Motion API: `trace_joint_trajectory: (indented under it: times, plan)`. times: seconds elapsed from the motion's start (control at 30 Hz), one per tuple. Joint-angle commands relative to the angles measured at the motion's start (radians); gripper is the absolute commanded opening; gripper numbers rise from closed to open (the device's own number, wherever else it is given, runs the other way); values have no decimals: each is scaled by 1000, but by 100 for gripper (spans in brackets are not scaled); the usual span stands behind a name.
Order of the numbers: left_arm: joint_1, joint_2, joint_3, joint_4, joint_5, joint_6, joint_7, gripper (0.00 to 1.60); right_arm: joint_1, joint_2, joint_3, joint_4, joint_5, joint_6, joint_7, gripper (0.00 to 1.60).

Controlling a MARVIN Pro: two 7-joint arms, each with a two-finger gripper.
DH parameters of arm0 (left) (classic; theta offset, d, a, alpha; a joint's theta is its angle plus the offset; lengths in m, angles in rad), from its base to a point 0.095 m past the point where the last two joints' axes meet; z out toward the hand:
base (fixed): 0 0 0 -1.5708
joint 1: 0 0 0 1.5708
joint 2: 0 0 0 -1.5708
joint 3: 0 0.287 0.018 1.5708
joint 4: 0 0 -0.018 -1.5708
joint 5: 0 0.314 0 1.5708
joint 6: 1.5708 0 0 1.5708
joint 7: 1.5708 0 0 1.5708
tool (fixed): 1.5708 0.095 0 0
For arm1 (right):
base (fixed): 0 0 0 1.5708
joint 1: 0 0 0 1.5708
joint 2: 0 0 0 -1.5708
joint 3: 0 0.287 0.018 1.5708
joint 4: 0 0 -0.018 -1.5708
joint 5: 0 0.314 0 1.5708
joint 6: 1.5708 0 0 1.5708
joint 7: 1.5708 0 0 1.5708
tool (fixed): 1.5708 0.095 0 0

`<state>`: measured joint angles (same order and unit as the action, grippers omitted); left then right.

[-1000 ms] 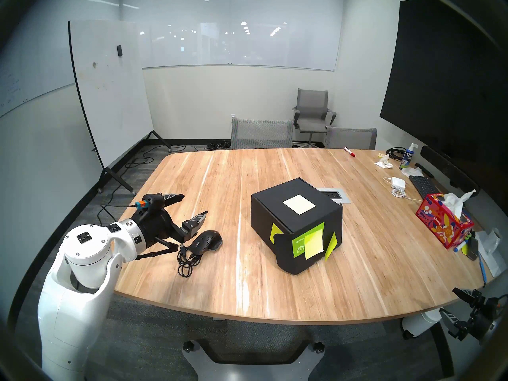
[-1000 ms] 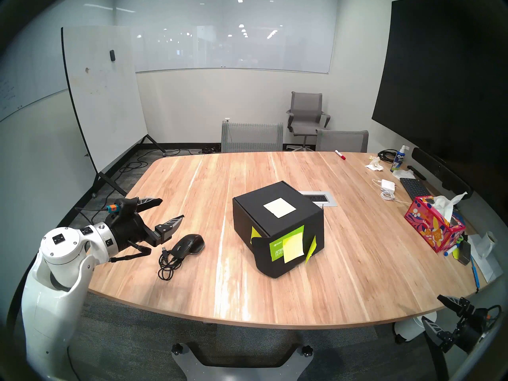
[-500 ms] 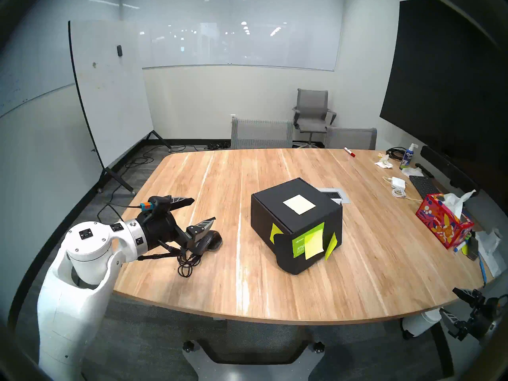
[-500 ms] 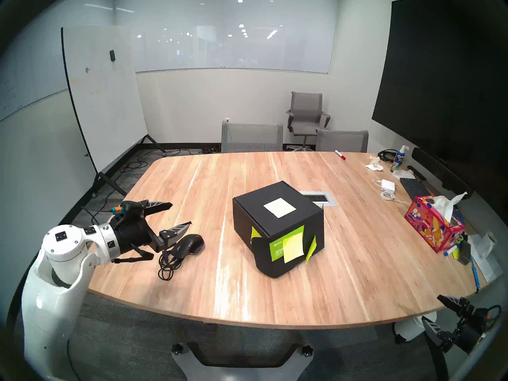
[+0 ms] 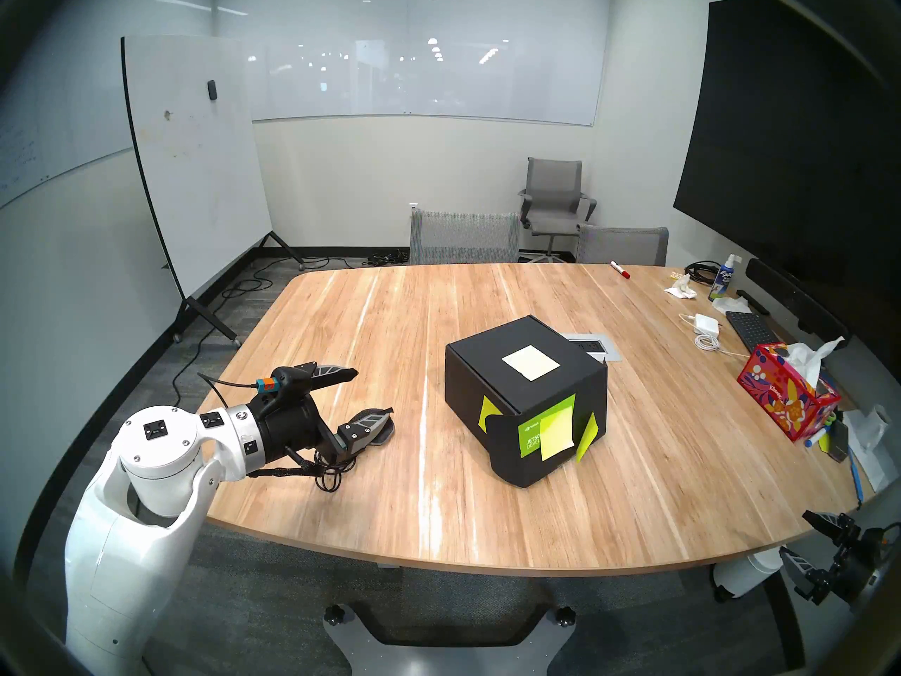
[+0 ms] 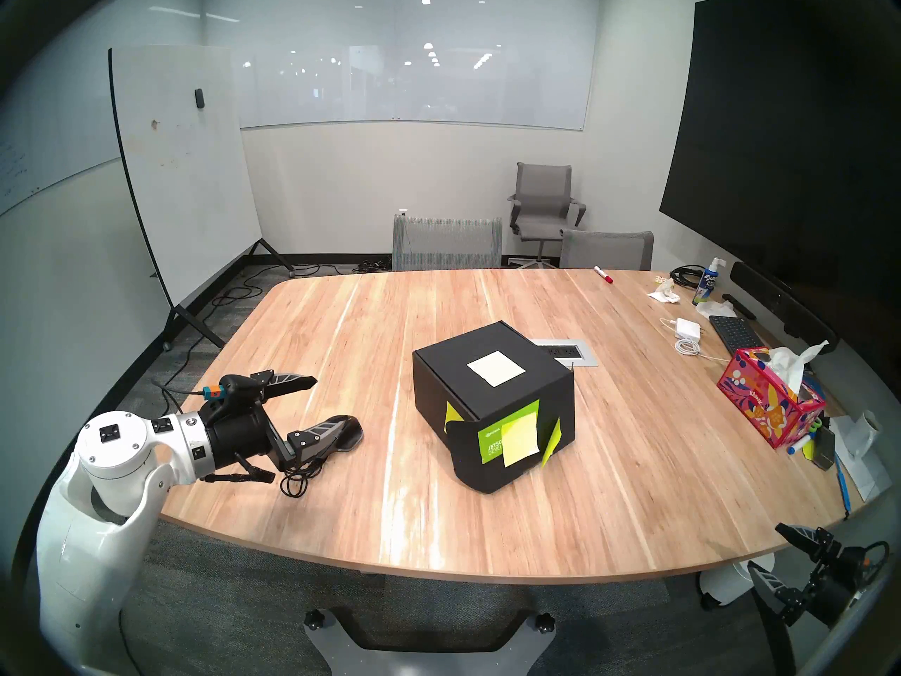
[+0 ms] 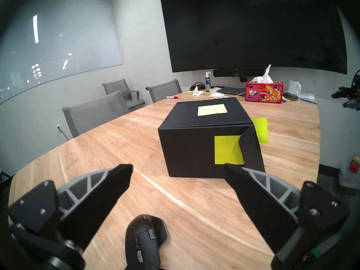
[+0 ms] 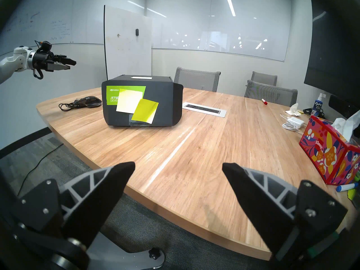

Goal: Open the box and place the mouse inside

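Observation:
The black box [image 5: 526,397] stands closed in the middle of the wooden table [image 5: 439,514], a cream sticker on its top, a green label and yellow-green sticky notes on its front flap. The black mouse [image 7: 145,238] lies left of the box with its coiled cable [image 5: 329,475] beside it. My left gripper [image 5: 371,392] hovers open above the mouse, its lower finger hiding most of the mouse [image 5: 385,433] in the head views. In the left wrist view the mouse sits low between the spread fingers. My right gripper [image 5: 795,533] hangs open and empty off the table's near right corner.
A red floral tissue box [image 5: 787,397], black keyboard [image 5: 751,331], white charger [image 5: 707,324], spray bottle [image 5: 724,277] and red marker [image 5: 620,269] sit along the right side. A power outlet plate [image 5: 592,346] lies behind the box. Grey chairs [image 5: 463,238] stand at the far edge.
My left gripper has moved right and toward the near edge, over the mouse, which is now mostly covered in the head views. Its fingers stay spread. The right arm and the box have not moved.

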<state>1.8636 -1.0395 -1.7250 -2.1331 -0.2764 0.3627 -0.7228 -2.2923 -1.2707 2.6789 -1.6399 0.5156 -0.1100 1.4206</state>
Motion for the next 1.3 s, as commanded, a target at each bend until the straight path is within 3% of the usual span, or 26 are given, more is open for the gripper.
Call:
trace_joint_trajectory:
  times: [0.0, 0.3, 1.27]
  plan:
    - [44, 8, 0, -47, 14, -23, -10, 160, -1, -2, 9, -6, 6, 0, 1, 160]
    - [93, 7, -6, -85, 31, -44, -34, 160, 2, -3, 11, -5, 3, 1, 3, 160]
    - [97, -5, -13, -88, 41, -47, -45, 160, 10, -7, 17, -6, -5, 6, 11, 160]
